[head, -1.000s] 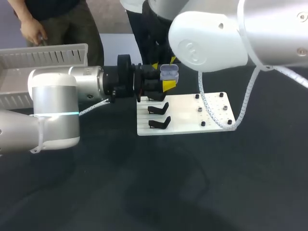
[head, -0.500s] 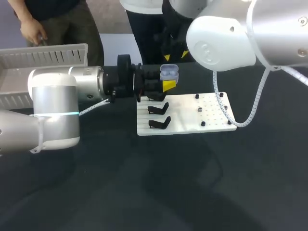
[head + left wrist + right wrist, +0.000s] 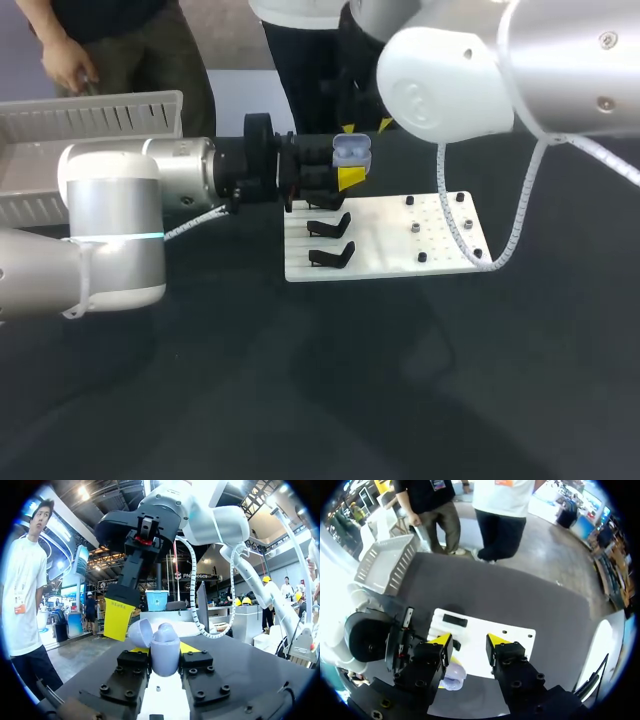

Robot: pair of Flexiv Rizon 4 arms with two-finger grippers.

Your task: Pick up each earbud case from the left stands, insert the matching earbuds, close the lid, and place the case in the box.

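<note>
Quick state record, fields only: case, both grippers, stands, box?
earbud case: lid open, held above the white board
left gripper: fingers shut on the case
right gripper: fingers open, close beside the case, nothing seen between them
black stands: on the board, the visible ones empty
box: far left of the table, looks empty

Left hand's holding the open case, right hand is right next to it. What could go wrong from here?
1. The open right hand hangs close by the earbud case; its yellow finger beside the raised lid could knock the lid shut or bend it.
2. The left hand grips only the case's lower body; a push from above might twist it loose and drop it onto the white board.
</note>
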